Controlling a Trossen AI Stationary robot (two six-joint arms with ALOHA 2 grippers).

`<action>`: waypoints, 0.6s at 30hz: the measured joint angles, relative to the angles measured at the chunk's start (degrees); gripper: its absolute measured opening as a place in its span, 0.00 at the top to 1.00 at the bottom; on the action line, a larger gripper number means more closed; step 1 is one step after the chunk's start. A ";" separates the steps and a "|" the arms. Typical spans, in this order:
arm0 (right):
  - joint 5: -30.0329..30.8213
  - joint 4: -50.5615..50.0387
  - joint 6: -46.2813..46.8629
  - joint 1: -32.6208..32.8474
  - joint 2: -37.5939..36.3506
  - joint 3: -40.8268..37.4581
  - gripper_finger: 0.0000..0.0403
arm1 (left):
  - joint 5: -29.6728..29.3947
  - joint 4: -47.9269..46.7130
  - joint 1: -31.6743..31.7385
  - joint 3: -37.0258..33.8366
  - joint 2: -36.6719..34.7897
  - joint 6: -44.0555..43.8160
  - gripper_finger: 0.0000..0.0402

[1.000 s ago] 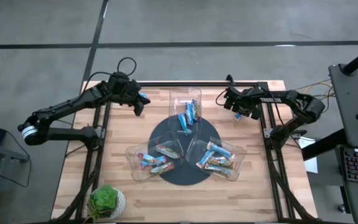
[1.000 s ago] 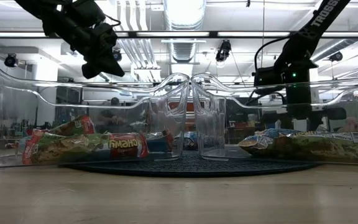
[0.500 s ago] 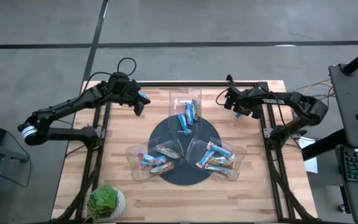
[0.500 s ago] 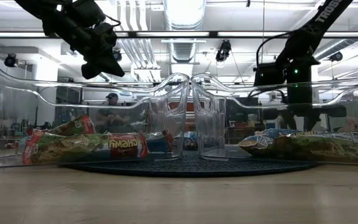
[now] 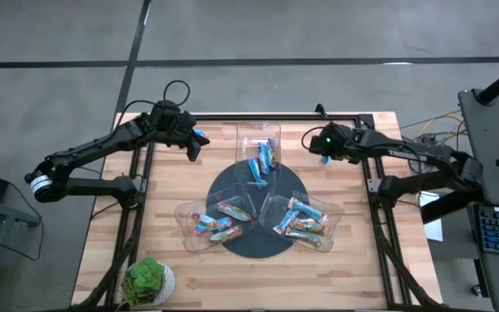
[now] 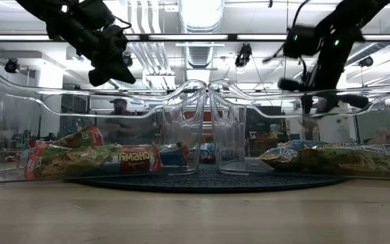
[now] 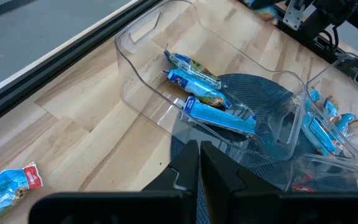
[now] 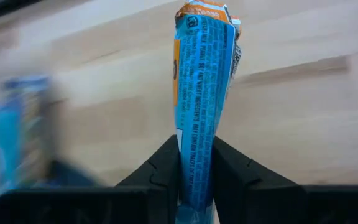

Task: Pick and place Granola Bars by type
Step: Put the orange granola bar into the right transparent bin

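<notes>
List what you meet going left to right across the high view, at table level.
Potted plant → left gripper → left clear tray → right clear tray → right gripper, shut on a granola bar.

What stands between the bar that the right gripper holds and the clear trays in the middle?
Nothing visible does. The right gripper holds a blue bar above bare wood, beside the far tray. Only that tray's low clear wall lies on the way.

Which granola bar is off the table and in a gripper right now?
The blue bar clamped in the right gripper; the others lie in the clear trays or loose on the table.
</notes>
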 joint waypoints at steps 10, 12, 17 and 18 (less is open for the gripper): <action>-0.02 5.57 1.86 15.62 -8.31 0.07 0.84 | -0.01 -0.03 0.00 -0.09 0.02 0.02 1.00; 0.00 7.27 1.76 18.56 -8.42 0.07 0.84 | 0.00 0.02 0.00 -0.09 0.02 0.02 1.00; 0.00 10.56 3.42 24.40 -8.33 0.09 0.84 | -0.01 0.02 0.04 -0.09 0.02 -0.80 1.00; 0.02 11.05 3.54 25.44 -8.33 0.09 0.84 | -0.02 0.00 0.04 -0.09 0.02 -1.10 1.00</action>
